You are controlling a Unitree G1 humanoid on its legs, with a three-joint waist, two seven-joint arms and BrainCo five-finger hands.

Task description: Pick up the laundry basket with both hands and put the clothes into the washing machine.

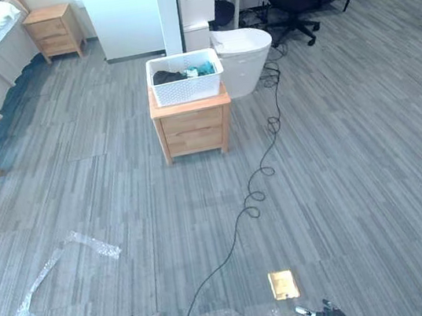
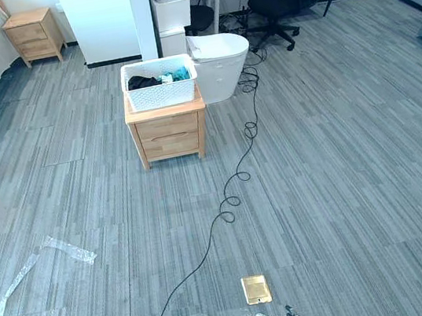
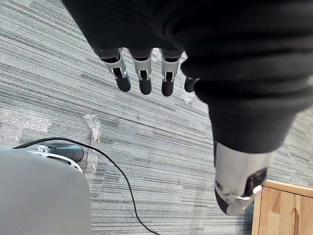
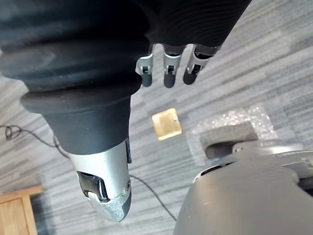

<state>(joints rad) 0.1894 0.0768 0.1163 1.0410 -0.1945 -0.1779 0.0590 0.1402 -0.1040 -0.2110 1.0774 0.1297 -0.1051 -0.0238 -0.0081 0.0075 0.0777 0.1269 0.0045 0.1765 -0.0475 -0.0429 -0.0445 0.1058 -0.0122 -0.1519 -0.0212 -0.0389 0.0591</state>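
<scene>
Judged the main risk to lie in the approach. Saw the laundry basket [image 1: 184,78] well apart from both robot hands, across a wide stretch of floor [image 1: 317,174], so could easily arrive off-centre and reach only one rim. Feared a lopsided lift from that, spilling the clothes [image 1: 186,73] or dragging the laundry basket off the small wooden worktop [image 1: 193,129] carrying it. Noted loose clear tape [image 1: 54,281] and a brass floor plate [image 1: 283,284] on the floor near the start, both possible snags on the walk. Saw a white rounded tub [image 1: 244,58] just beside the worktop. Took it for the washing machine, without seeing enough to be sure. Judged that closeness a second hazard: could knock the white rounded tub while swinging the laundry basket across.

Found the left robot hand [image 3: 144,78] hanging low at the side, fingers straight and pointing toward the floor, thumb apart, holding nothing. Found the right robot hand [image 4: 168,66] likewise low at the other side, fingers loosely extended, thumb spread, empty. Placed both at the very bottom edge of the head views, nowhere near either rim. Counted no step of the task as done: laundry basket not yet gripped, clothes lying inside it.
</scene>
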